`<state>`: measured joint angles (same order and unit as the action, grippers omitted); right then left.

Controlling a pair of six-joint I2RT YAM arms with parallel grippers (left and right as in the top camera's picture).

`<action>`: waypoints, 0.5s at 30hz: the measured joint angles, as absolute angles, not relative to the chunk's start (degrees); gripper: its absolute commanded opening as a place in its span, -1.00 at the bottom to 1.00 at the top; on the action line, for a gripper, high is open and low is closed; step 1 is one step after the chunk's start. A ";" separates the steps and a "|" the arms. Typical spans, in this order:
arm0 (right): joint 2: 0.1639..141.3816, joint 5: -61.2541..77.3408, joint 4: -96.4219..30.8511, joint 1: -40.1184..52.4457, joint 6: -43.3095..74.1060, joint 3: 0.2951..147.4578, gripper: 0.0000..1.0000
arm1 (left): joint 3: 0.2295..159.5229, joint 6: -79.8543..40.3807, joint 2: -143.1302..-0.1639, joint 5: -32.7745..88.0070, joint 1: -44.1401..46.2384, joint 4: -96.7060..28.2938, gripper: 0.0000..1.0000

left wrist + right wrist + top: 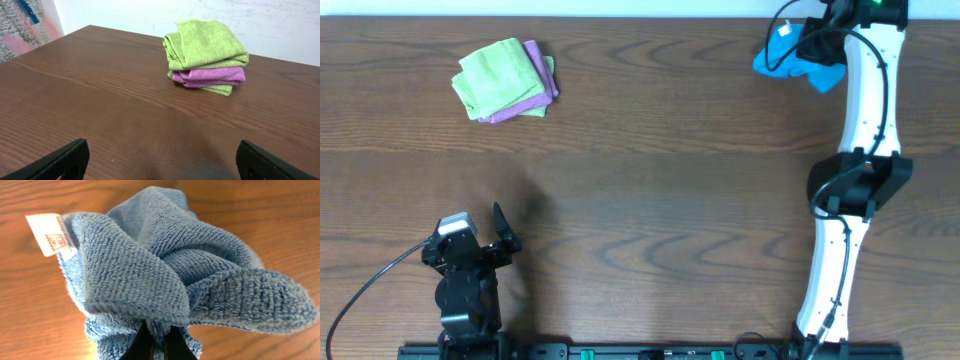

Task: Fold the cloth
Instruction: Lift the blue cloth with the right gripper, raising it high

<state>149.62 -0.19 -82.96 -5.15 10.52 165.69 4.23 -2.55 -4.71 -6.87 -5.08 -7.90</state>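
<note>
Right wrist: cloth [170, 265] is clamped only by a thin bit of edge in the right gripper [157, 340], whose jaws are pinched together. Risk: the soft pile slips out of that small pinch, or the tangled layers come up as one lump and won't spread flat for a fold. It looks like a bright blue fuzzy wad with its white tag [49, 234] sticking out. It sits at the far right of the table [640, 160]. The left gripper [478, 230] has its jaws wide apart, holds nothing and is well apart from it. A lime-green cloth [207, 42] is stacked on a pink-purple cloth [215, 76] at the far left.

Green cloth [207, 42] over purple cloth [212, 76] (both folded) on wooden table [100, 100]
</note>
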 measured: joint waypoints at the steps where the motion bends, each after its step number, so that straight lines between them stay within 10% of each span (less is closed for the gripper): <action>1: 149.62 -0.40 -84.40 -4.69 10.28 167.57 -0.96 | 4.23 -2.55 -4.71 -6.87 -5.08 -7.90 0.90; 15: 142.58 -3.44 -96.38 -0.99 10.07 178.89 -0.96 | 4.23 -2.55 -4.71 -6.90 -5.08 -7.88 0.90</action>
<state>142.58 -3.44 -96.38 -0.99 10.07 178.89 4.23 -2.55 -4.71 -6.90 -5.08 -7.88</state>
